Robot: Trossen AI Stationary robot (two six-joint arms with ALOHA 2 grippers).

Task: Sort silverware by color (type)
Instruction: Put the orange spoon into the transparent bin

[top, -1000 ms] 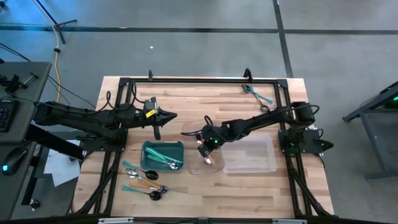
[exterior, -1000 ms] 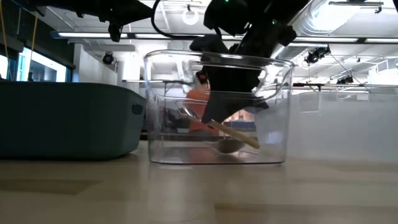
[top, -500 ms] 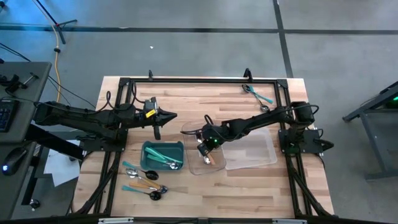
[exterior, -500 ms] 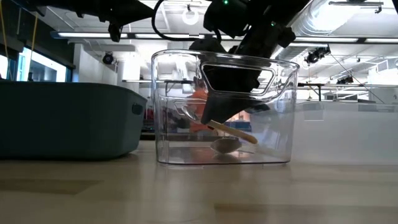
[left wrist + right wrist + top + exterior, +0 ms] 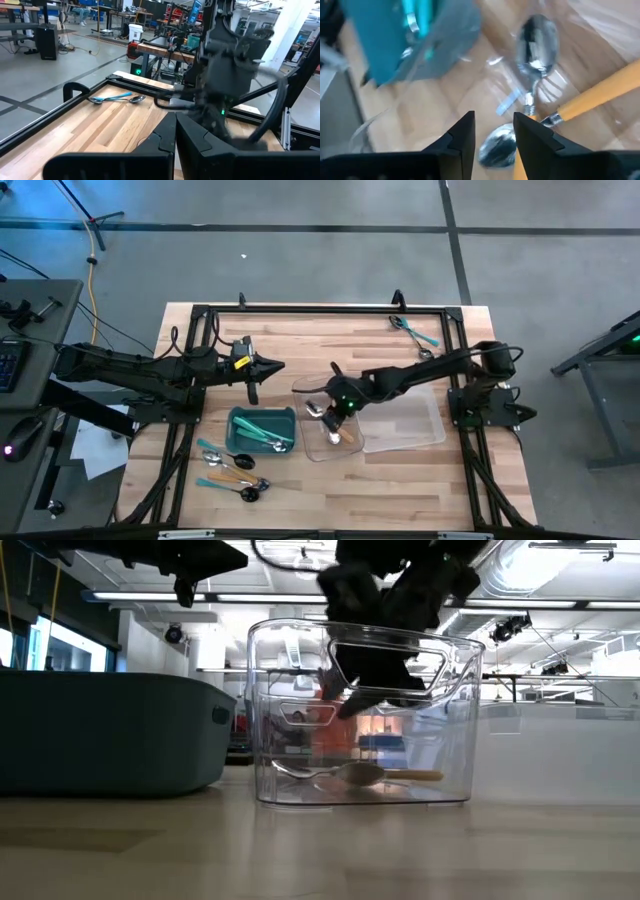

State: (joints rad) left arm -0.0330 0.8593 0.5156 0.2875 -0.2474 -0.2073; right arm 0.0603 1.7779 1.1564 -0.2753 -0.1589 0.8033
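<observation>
Two orange-handled spoons lie flat on the floor of a small clear tray; in the low view one spoon rests along the tray bottom. My right gripper hangs open just above them, inside the tray's rim, with nothing between its fingers. Teal-handled spoons lie in the teal bin. Several more utensils lie loose on the table near the bin. Two teal spoons lie at the far right corner. My left gripper waits shut, above the table far of the bin.
A second, larger clear tray sits right of the small one, touching it. A black frame rail runs around the table's edges. Bare wood lies along the near edge and between the arms on the far side.
The orange-handled spoon that hung tilted from my right gripper has left the fingers and now lies flat on the tray floor. My right gripper has risen a little and moved slightly toward the table's right. The small clear tray slid a little the same way.
</observation>
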